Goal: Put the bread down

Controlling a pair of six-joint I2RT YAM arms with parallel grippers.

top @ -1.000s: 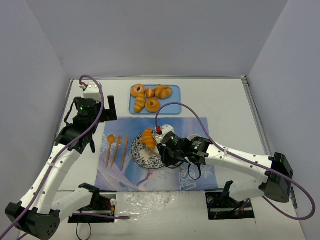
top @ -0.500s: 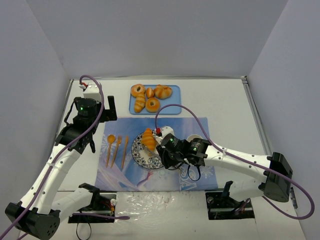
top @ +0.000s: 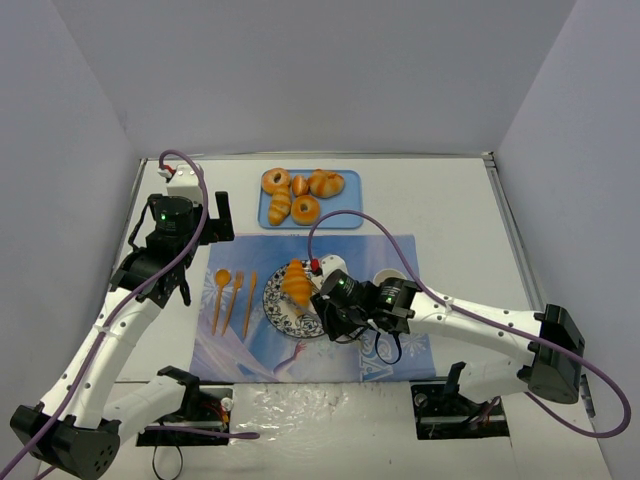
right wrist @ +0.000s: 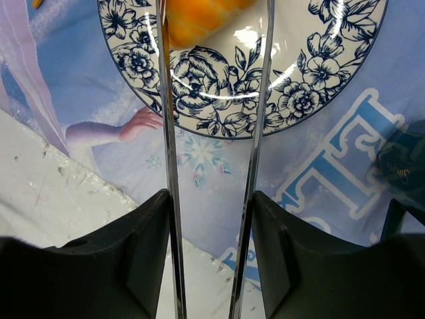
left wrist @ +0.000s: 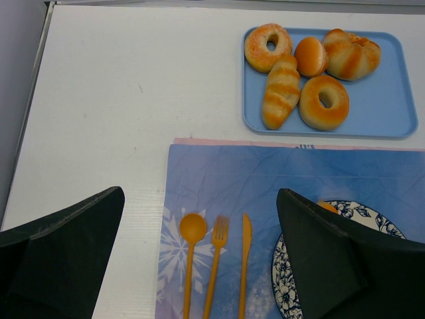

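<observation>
Bread (top: 295, 281) on plate (top: 285, 316) between tongs (right wrist: 167, 146), cutlery (left wrist: 219, 231) beside

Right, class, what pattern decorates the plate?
Dark blue flowers and leaves on white, covering the plate; clearest in the right wrist view.

Placemat (top: 240, 350) sits at the near middle of the table (top: 450, 220), and on it the plate (top: 290, 320), with the bread (top: 294, 283) lying on its far half. Left of the plate come the knife (top: 249, 300), then the fork (top: 234, 297), then the spoon (top: 220, 297), side by side. The tray (top: 345, 210) is behind the placemat. Tongs (right wrist: 169, 133), gripped in the right claw (right wrist: 211, 206), reach over the plate from its right.
</observation>
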